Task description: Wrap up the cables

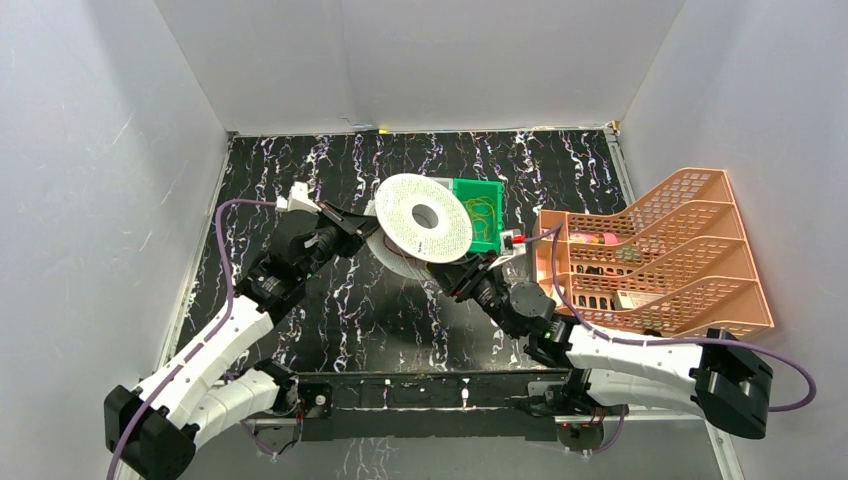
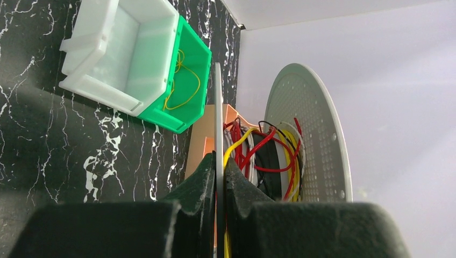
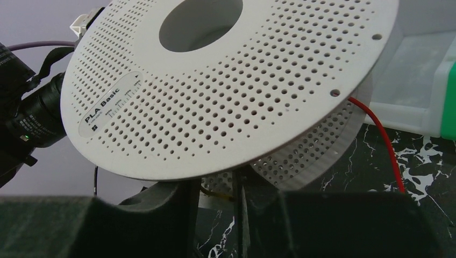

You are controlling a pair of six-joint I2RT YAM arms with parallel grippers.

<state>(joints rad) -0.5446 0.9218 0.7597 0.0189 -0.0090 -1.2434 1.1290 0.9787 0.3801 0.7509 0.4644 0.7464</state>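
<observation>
Spool: we see the white perforated spool (image 1: 425,218) held off the bench (image 1: 330,310), tilted, over the middle towards the far edge, between the two grippers.
Left gripper: the left gripper (image 2: 219,164) has its fingers closed on the thin edge of one spool flange, which runs straight up between them.
Right gripper: the right gripper (image 3: 236,196) sits under the spool with its fingers partly open. A thin dark line lies between them, and we cannot tell what it is.
Cables: loose yellow cables (image 2: 183,88) lie curled inside the green bin (image 2: 200,59), at the far side of the bench behind the spool. More yellow strands are wound at the spool hub among red, black and white ones.
Red wire: a red wire (image 3: 384,140) trails down from the spool rim towards the bench.
White bin: a white bin (image 2: 115,48) touches the green bin, side by side.
Orange tray: an orange lattice tray (image 1: 690,200) stands at the right edge.
</observation>
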